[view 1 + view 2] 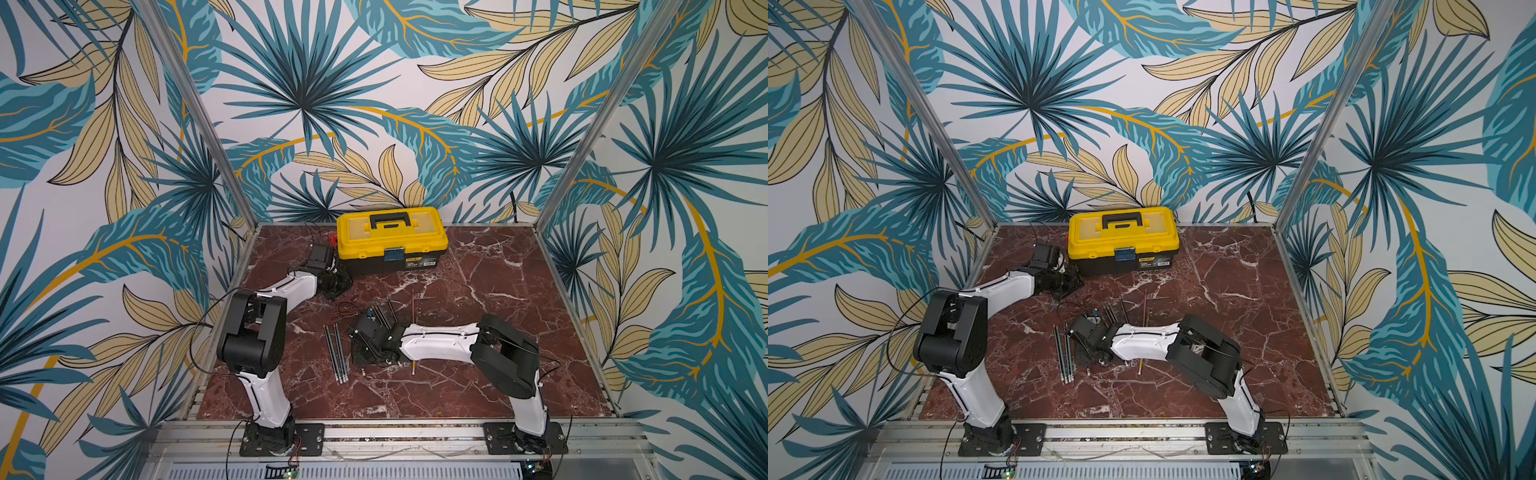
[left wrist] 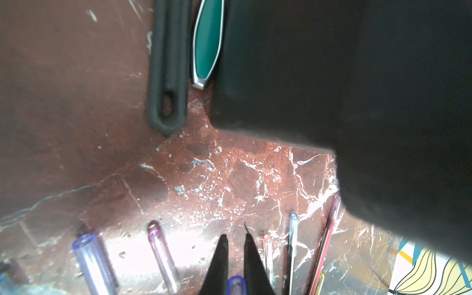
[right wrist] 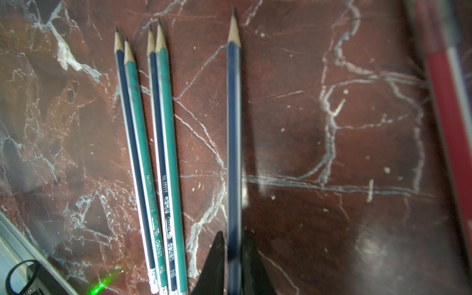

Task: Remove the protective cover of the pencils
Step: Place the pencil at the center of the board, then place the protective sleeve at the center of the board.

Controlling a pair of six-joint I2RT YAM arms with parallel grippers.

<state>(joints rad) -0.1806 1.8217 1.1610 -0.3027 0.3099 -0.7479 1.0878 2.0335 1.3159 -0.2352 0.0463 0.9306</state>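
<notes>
In the right wrist view a dark blue pencil (image 3: 234, 127) with a bare sharpened tip runs between the fingers of my right gripper (image 3: 234, 241). The pencil is blurred and a sliver of marble shows beside it, so the jaws stand slightly open. Several green and blue pencils (image 3: 150, 153) lie beside it with bare tips; in a top view these pencils (image 1: 337, 353) lie left of the right gripper (image 1: 363, 359). My left gripper (image 2: 236, 238) is shut on a blue translucent protective cover (image 2: 236, 284). Loose covers, one blue (image 2: 93, 263) and one purple (image 2: 163, 258), lie nearby. The left gripper (image 1: 336, 286) is by the toolbox.
A yellow and black toolbox (image 1: 390, 241) stands at the back of the marble table. A black tool handle (image 2: 167, 76) and a green-handled tool (image 2: 208, 43) lie beside its base. A capped dark pencil (image 2: 292, 245) and a red pencil (image 2: 327, 242) lie near the left gripper. Another red pencil (image 3: 449, 102) lies right of the right gripper.
</notes>
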